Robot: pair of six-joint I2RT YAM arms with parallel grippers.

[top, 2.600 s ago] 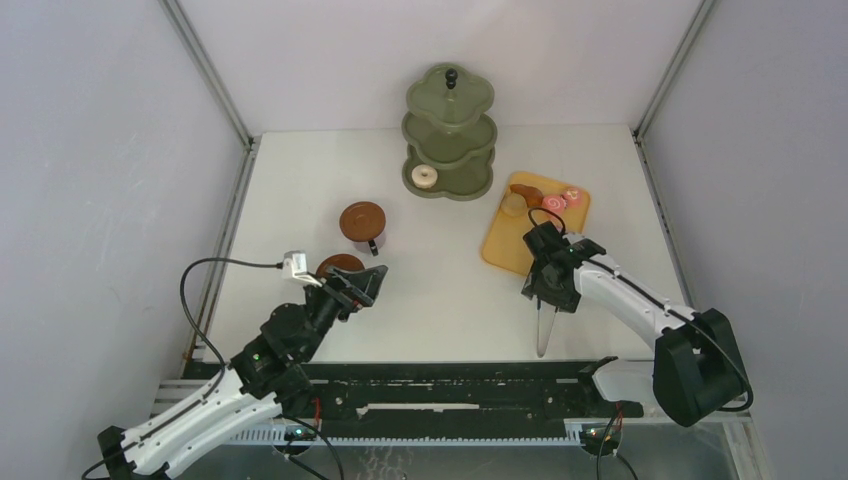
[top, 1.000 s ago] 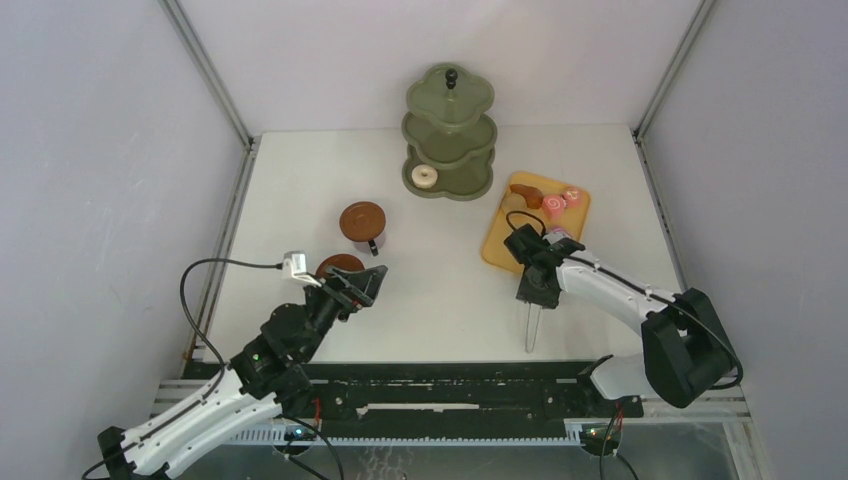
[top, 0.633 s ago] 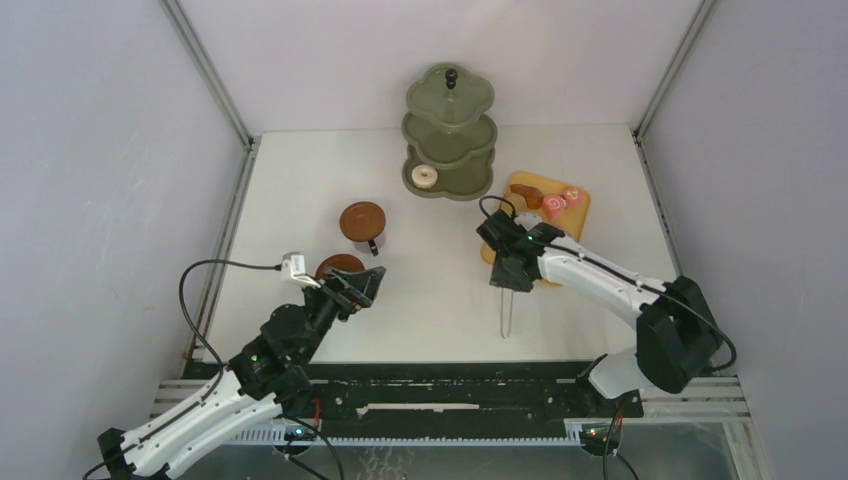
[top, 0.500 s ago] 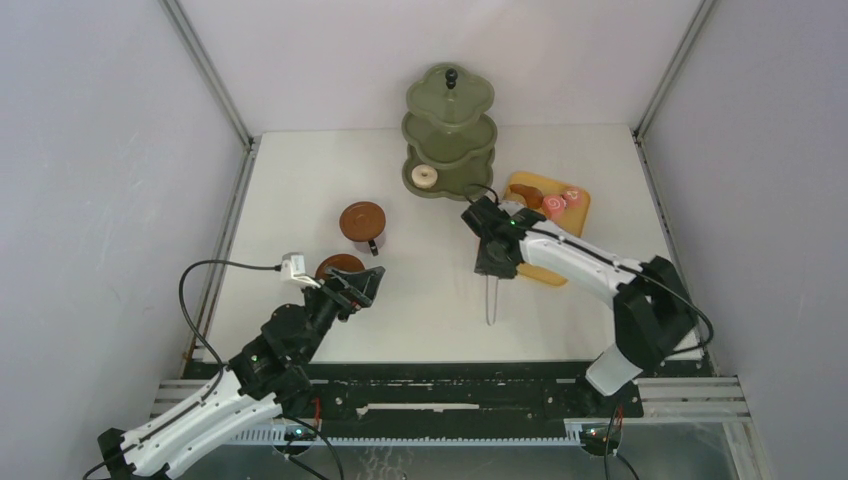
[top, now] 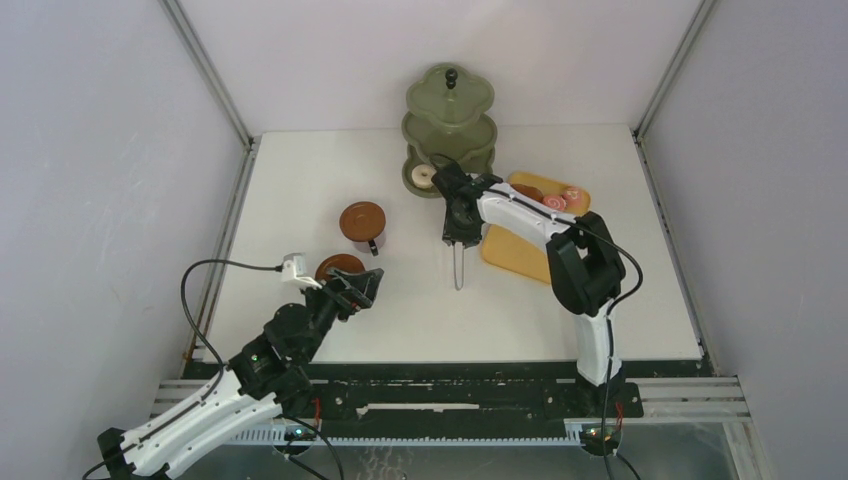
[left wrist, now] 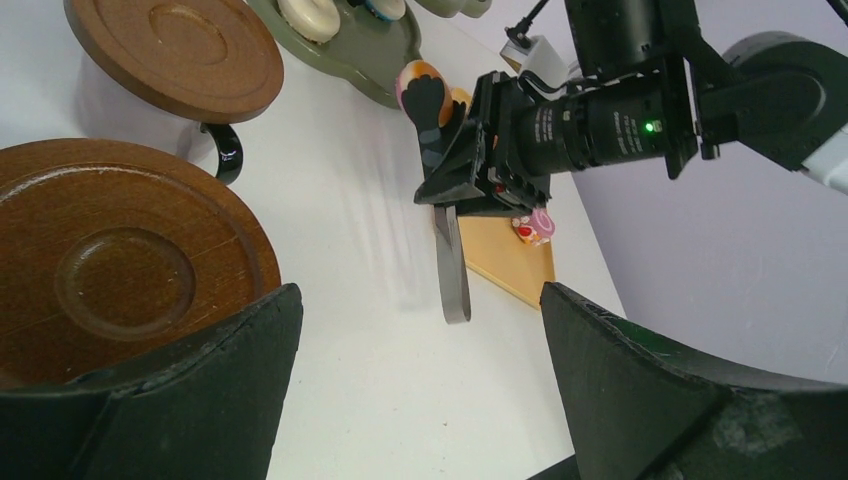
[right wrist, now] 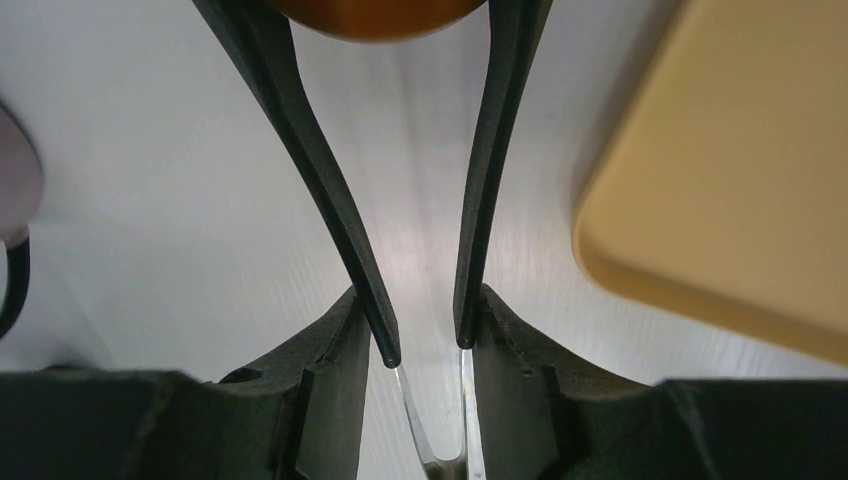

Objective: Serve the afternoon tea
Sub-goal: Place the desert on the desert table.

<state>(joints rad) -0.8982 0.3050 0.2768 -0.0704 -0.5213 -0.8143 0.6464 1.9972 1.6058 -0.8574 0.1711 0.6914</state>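
My left fingers (top: 365, 286) stand wide apart and hold nothing; they hang low over the left front of the worktop (top: 300, 170); just ahead of them lies a brown saucer (left wrist: 120, 270), and whether a cup sits under it I cannot tell; a little farther off a second saucer (top: 362, 219) lies on top of a cup with a dark handle (left wrist: 225, 160).

Near the middle, my right fingers (top: 458, 220) are closed on the black tongs (left wrist: 450, 270), gripping them partway along; the grey handle end points back toward me, above the worktop; the black tips point away and pinch an orange-brown pastry (left wrist: 420, 78), whether bun or donut I cannot tell; from my right wrist I see it wedged between the two tong arms at the very top of the view.

The pastry hangs close to the rim of the lowest tier of the olive-green stand (top: 450, 130), which stands at the far edge with its black knob (top: 451, 75) upright on top; a pale donut (top: 425, 176) already lies on that lowest tier.

To the right, just beside the stand, is the orange-yellow tray (top: 510, 250); my right arm crosses over it; two pink swirl cakes (top: 553, 203) and a brown bun (top: 527, 192) lie at its far end.
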